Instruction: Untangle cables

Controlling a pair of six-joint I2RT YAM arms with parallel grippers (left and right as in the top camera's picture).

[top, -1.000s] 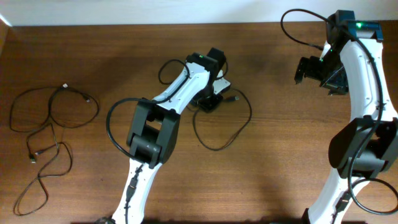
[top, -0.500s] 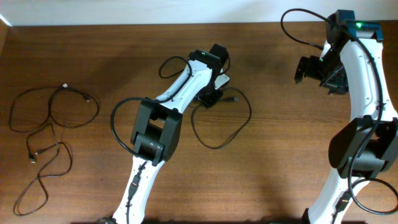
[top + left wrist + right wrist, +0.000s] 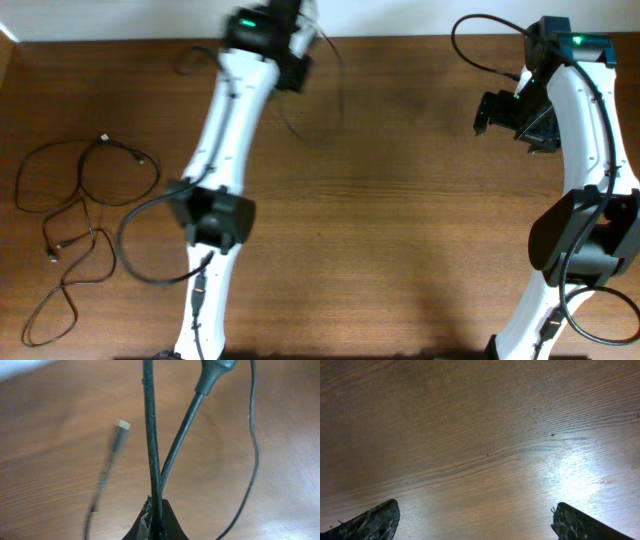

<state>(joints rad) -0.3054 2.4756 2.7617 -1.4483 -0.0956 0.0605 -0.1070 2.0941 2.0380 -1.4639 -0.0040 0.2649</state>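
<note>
Several thin black cables (image 3: 120, 148) lie in loose loops at the table's left edge, small plugs at their ends. My left gripper (image 3: 293, 58) is raised at the far middle of the table, blurred. It is shut on another black cable (image 3: 152, 455), which hangs in a faint loop (image 3: 296, 128) below it. In the left wrist view the jaws (image 3: 156, 521) pinch this cable. A plug body (image 3: 215, 372) shows at the top and a blurred plug end (image 3: 120, 427) swings at the left. My right gripper (image 3: 497, 110) (image 3: 475, 520) is open and empty above bare wood at the far right.
The wooden table (image 3: 400, 230) spreads between the two arms. A white wall strip (image 3: 120, 18) runs along its far edge. Thick black arm cables (image 3: 470, 45) loop by the left arm base (image 3: 140, 250) and the right arm.
My left arm has swung from the table's middle up to the far edge, lifting the single cable off the wood. The cables at the left and my right arm have not moved.
</note>
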